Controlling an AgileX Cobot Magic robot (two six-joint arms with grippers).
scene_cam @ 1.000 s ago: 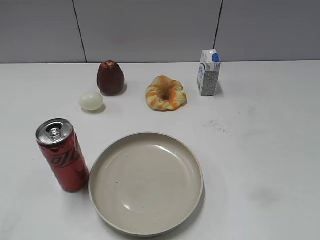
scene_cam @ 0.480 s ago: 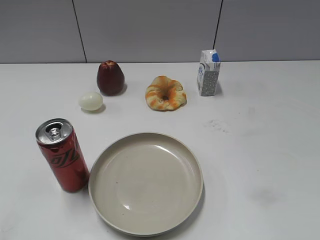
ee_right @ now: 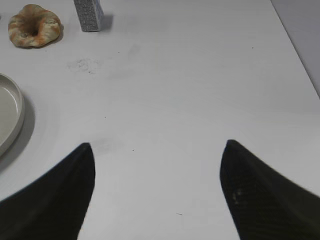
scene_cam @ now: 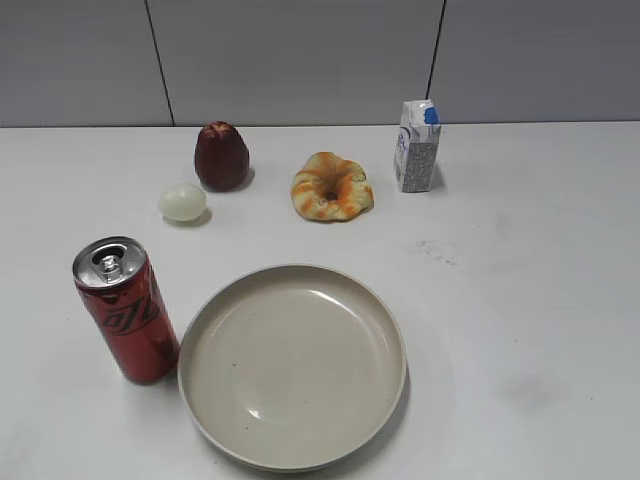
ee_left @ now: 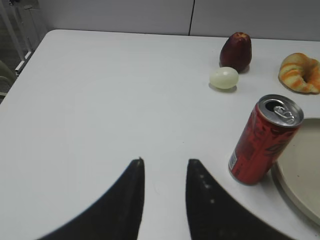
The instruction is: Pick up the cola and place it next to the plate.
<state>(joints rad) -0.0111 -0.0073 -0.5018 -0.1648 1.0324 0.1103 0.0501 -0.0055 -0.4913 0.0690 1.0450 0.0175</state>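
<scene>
The cola (scene_cam: 128, 315), a tall red can with black script and a silver top, stands upright on the white table just left of the plate (scene_cam: 292, 364), close to or touching its rim. It also shows in the left wrist view (ee_left: 262, 140), right of my left gripper (ee_left: 165, 162), which is open and empty over bare table. The plate's rim shows at the right edge of the left wrist view (ee_left: 295, 190) and at the left edge of the right wrist view (ee_right: 12, 115). My right gripper (ee_right: 157, 147) is wide open and empty. Neither gripper shows in the exterior view.
At the back stand a dark red fruit (scene_cam: 221, 156), a pale egg-shaped thing (scene_cam: 182, 202), an orange-brown bread ring (scene_cam: 331, 186) and a small white-and-blue carton (scene_cam: 417, 146). The table's left edge shows in the left wrist view (ee_left: 22, 67), its right edge in the right wrist view (ee_right: 295, 47).
</scene>
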